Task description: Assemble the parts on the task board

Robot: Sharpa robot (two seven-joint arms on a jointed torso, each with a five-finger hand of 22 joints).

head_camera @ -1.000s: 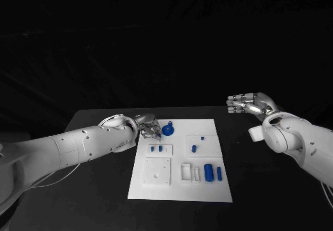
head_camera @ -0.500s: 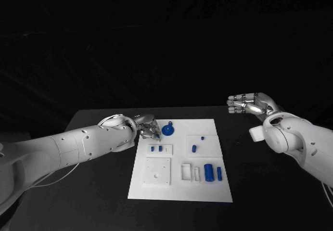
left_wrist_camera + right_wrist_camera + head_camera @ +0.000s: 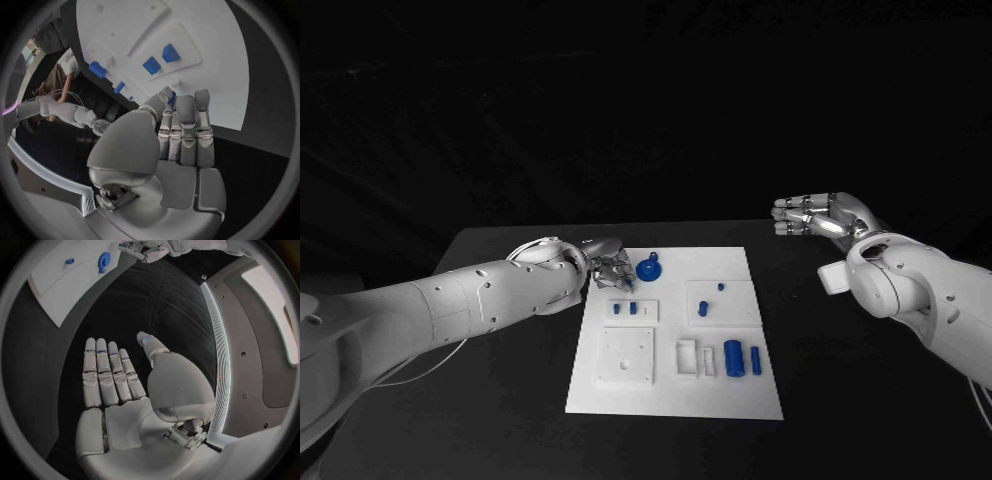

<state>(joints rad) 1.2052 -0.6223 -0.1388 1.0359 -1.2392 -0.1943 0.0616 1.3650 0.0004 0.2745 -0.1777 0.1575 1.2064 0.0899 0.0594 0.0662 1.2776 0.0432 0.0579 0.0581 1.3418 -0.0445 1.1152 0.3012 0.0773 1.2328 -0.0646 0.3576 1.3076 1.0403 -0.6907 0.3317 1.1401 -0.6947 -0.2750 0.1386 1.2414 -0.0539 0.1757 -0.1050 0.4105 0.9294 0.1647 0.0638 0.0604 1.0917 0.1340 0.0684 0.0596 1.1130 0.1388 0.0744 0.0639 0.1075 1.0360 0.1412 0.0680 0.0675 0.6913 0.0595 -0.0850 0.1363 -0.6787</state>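
The white task board [image 3: 678, 385] lies in the middle of the black table. My left hand [image 3: 606, 268] hovers at its far left corner, next to a round blue part [image 3: 651, 270]. In the left wrist view the fingers [image 3: 186, 125] lie straight and close together, and a small blue part [image 3: 172, 96] shows pinched between thumb and finger. Two small blue parts [image 3: 625, 309] sit in a raised block just beneath that hand. Two blue cylinders [image 3: 734, 358] lie near the board's right side. My right hand [image 3: 822, 215] is raised off to the board's right, fingers apart and holding nothing.
Two more small blue parts [image 3: 705, 308] sit in a square block at the board's middle right. A white square block [image 3: 626, 355] and a white slotted holder [image 3: 688, 357] stand toward the near end. Bare black table [image 3: 516, 400] surrounds the board.
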